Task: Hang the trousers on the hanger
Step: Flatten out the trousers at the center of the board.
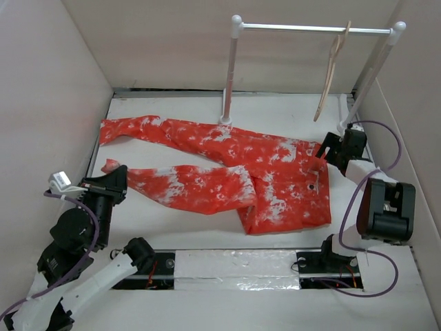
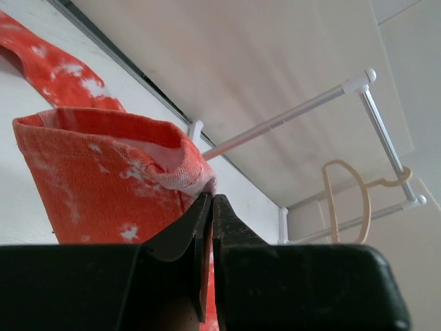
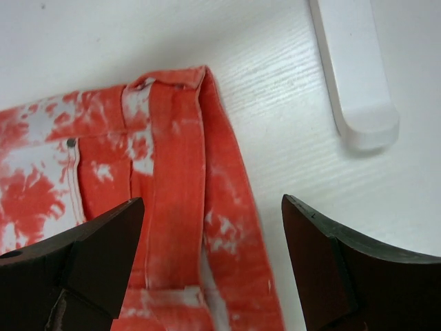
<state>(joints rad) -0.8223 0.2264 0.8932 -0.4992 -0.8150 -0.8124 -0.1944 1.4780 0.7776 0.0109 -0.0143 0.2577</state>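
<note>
The trousers (image 1: 262, 172) lie partly on the table (image 1: 172, 227), the near leg held up by the left gripper, long axis running left to right. The waist points right and both legs point left. The far leg reaches toward the left wall. The near leg ends lower down at the left gripper (image 1: 118, 176). Near the waist the cloth folds over itself, so the seat is hard to read.

In the left wrist view the cuff (image 2: 89, 179) stands lifted and open-mouthed. The fingers are clenched together on its edge, with a sliver of orange showing between them. The gripper body blocks the bottom of that view.

The right gripper (image 1: 325, 152) sits at the waistband corner. In its own view the fingers (image 3: 103, 255) are spread wide to either side of the waistband (image 3: 172, 179), not gripping. The cloth runs out of frame at the left and bottom, and a white rail foot (image 3: 355, 69) lies just beside it.

The hanger (image 1: 333, 69) hangs from the rail (image 1: 310, 28) at the far right, well apart from the trousers. From above it is seen nearly edge-on.
</note>
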